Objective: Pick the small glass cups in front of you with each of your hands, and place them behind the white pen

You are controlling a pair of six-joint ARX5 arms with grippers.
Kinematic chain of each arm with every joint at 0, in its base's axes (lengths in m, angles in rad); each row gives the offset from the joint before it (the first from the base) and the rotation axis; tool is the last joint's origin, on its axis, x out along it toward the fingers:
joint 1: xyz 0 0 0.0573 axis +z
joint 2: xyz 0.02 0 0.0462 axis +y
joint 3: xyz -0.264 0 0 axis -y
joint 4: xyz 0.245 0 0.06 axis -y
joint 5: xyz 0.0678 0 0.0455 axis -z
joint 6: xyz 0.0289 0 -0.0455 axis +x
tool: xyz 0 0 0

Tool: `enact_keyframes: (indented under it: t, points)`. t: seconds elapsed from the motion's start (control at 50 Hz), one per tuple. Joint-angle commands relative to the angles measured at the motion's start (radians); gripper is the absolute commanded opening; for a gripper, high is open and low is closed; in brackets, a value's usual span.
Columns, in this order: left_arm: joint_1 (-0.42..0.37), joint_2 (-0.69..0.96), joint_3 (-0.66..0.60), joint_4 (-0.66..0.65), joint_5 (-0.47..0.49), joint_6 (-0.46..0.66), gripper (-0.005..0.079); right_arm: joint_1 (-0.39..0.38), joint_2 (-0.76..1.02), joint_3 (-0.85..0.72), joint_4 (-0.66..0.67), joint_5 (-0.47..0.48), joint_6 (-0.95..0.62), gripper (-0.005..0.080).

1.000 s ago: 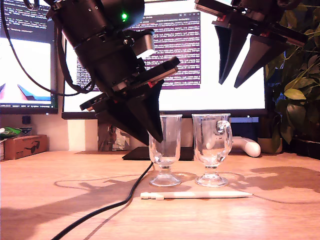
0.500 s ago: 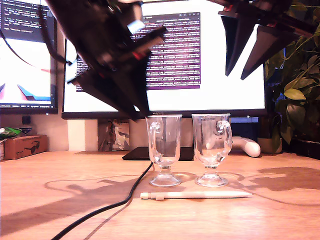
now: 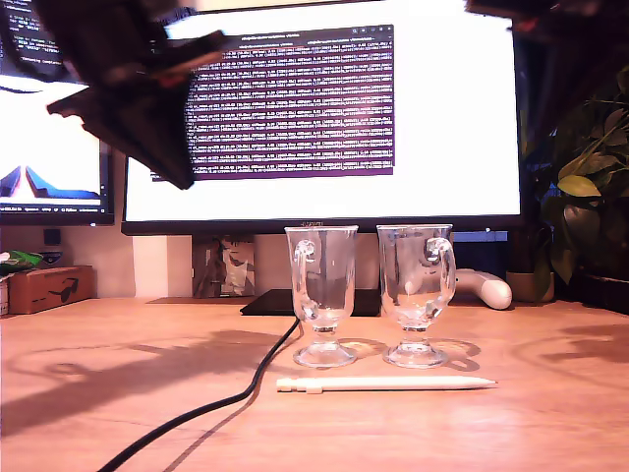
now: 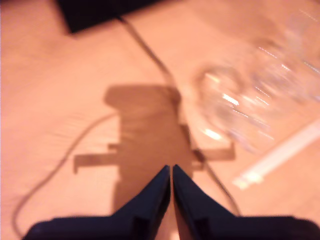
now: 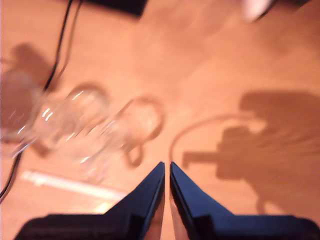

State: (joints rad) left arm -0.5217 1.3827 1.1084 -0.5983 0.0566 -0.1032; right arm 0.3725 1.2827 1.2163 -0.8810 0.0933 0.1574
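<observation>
Both glass mugs stand upright on the wooden desk (image 3: 88, 393), side by side and just apart: one (image 3: 321, 295) nearer the exterior view's left, the other (image 3: 417, 293) to its right. The white pen (image 3: 385, 383) lies flat in front of their feet, on the camera's side, so by my judgement the placing is done. Clear glass, flared bowls, short stems, round feet, looped side handles; the pen is slim and matte with a tapered tip. A black cable (image 3: 226, 403) snakes across the warm wood grain past the left mug's foot.

My first gripper (image 4: 171, 172) is pinched closed with nothing in it, its pointed black tips meeting above the cable. My second gripper (image 5: 166, 169) is closed too and empty, hanging over bare desk beside the mugs. Both ride high, clear of the glass, which I'd read as keeping away from fragile stemware.
</observation>
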Motion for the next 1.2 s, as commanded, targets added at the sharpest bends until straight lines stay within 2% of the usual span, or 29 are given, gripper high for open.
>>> enact_keyframes:
  t: [0.0, 0.1, 0.26, 0.58, 0.74, 0.92, 1.06, 1.18]
  points:
    - [0.044, -0.025, -0.05, 0.021, 0.021, 0.024, -0.0021, -0.044, -0.013, 0.005, 0.016, -0.003, -0.014, -0.0013]
    - [0.109, -0.066, -0.109, 0.071, 0.057, 0.026, -0.0021, -0.098, -0.028, -0.026, 0.05, -0.021, -0.031, -0.0013]
    - [0.185, -0.172, -0.233, 0.153, 0.063, 0.034, -0.0021, -0.169, -0.079, -0.119, 0.143, -0.072, -0.051, -0.0013]
    - [0.304, -0.387, -0.49, 0.337, 0.1, 0.079, -0.0021, -0.218, -0.18, -0.415, 0.435, -0.086, -0.101, -0.0013]
    - [0.361, -0.452, -0.553, 0.38, 0.135, 0.061, -0.0021, -0.28, -0.238, -0.538, 0.537, -0.093, -0.127, -0.0013]
    - [0.401, -0.494, -0.583, 0.457, 0.124, 0.029, -0.0021, -0.399, -0.346, -0.641, 0.615, -0.116, -0.15, -0.0013]
    - [0.424, -0.509, -0.613, 0.494, 0.117, 0.024, -0.0021, -0.505, -0.437, -0.712, 0.65, -0.25, -0.164, -0.0013]
    - [0.426, -0.57, -0.686, 0.526, 0.065, 0.006, -0.0021, -0.534, -0.513, -0.78, 0.723, -0.302, -0.122, -0.0013]
